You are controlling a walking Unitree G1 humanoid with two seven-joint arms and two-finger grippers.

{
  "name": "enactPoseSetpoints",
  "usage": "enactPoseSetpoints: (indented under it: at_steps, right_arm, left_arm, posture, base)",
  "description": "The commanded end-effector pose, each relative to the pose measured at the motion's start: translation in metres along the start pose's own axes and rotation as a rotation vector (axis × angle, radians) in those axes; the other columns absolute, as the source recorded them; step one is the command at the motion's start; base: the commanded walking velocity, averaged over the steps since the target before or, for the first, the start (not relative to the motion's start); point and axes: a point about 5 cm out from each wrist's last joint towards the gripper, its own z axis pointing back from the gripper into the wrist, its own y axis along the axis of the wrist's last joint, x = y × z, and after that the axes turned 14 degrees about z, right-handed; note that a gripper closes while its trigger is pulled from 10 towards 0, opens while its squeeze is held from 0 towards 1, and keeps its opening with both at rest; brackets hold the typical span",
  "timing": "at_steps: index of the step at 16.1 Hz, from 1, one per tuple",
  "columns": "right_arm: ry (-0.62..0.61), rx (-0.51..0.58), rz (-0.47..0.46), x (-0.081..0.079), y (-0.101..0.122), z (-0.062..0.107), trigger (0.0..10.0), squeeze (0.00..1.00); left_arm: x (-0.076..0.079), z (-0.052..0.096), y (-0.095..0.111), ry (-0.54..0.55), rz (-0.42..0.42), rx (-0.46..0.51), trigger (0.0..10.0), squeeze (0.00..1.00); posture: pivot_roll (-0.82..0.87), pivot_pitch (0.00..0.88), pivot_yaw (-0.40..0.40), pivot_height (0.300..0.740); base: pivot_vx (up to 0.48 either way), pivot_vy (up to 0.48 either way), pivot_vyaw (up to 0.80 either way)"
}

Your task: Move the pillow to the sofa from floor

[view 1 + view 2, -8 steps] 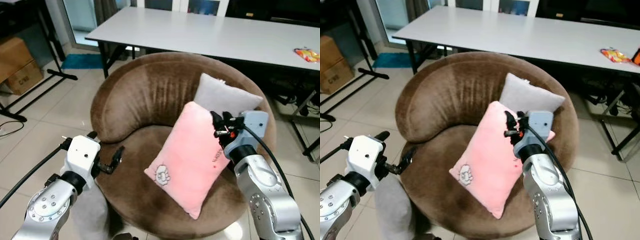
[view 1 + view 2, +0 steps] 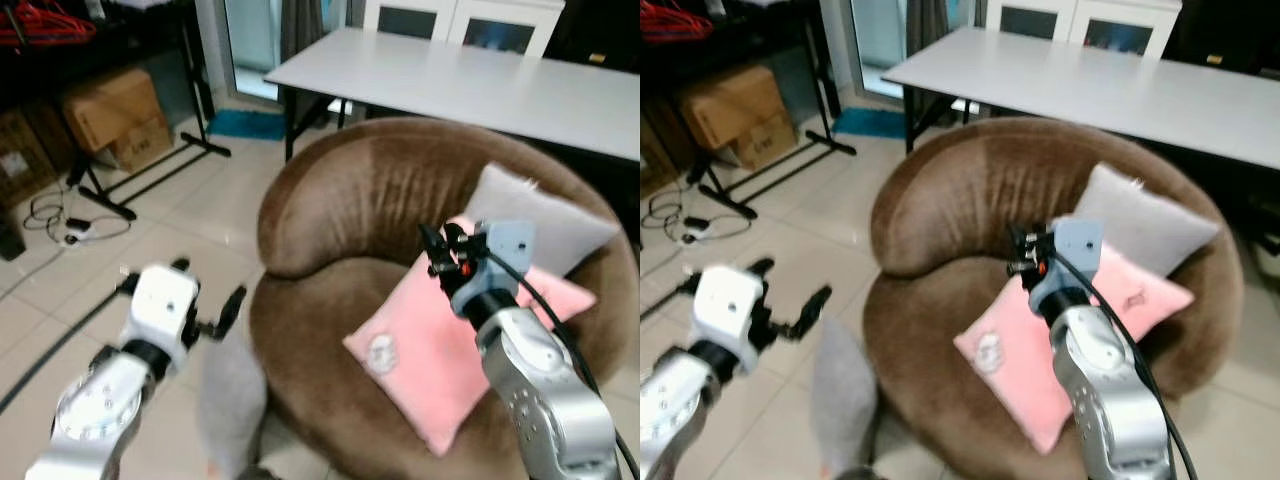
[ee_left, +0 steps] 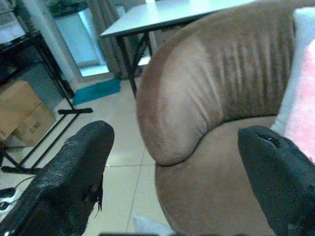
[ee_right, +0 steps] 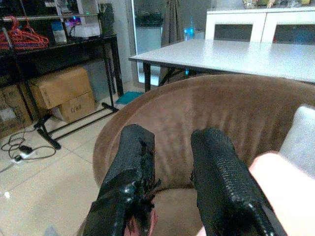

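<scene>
While the soft grey pillow [image 2: 232, 400] stands on the floor beside the round brown sofa [image 2: 330, 210], it lies just below the left gripper [image 2: 215, 318], the nearer one, fingers wide apart. The right gripper [image 2: 437, 250], nearly closed, holds nothing over the flat pink pillow [image 2: 440, 360].

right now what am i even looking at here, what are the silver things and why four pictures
The silver things are the two arms of a humanoid robot, each ending in a gripper of two black fingers. Two pictures come from cameras in its head, looking down; the other two come from cameras on its wrists, looking along the fingers.

In front of it is a round brown sofa chair holding a pink pillow and a grey pillow. The right gripper hangs over the pink pillow, fingers slightly apart, holding nothing. The left gripper is open beside the chair, above another grey pillow on the tiled floor. A white table stands behind.
</scene>
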Motion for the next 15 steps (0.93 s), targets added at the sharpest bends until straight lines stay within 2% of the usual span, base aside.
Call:
enactPoseSetpoints:
  at_steps: [1,7,15]
  right_arm:
    - [0.011,-0.002,0.003,-0.002,0.003,-0.002,10.0,0.0]
    - [-0.067,-0.077,-0.047,0.004,-0.009,0.001,10.0,0.0]
    - [-0.065,-0.099,-0.054,0.001,-0.012,0.0,10.0,0.0]
  left_arm:
    - [-0.003,0.0,0.0,0.019,-0.01,-0.003,10.0,0.0]
    - [-0.005,0.001,-0.001,0.028,-0.01,-0.005,10.0,0.0]
    - [-0.006,0.0,0.0,0.029,-0.009,-0.007,10.0,0.0]
  posture:
    - [0.01,0.0,-0.014,0.74]
    - [0.01,0.0,-0.011,0.74]
    - [0.01,0.0,-0.011,0.74]
  base:
    - [0.0,0.315,0.0]
    - [0.0,0.316,0.0]
    - [0.0,0.382,0.0]
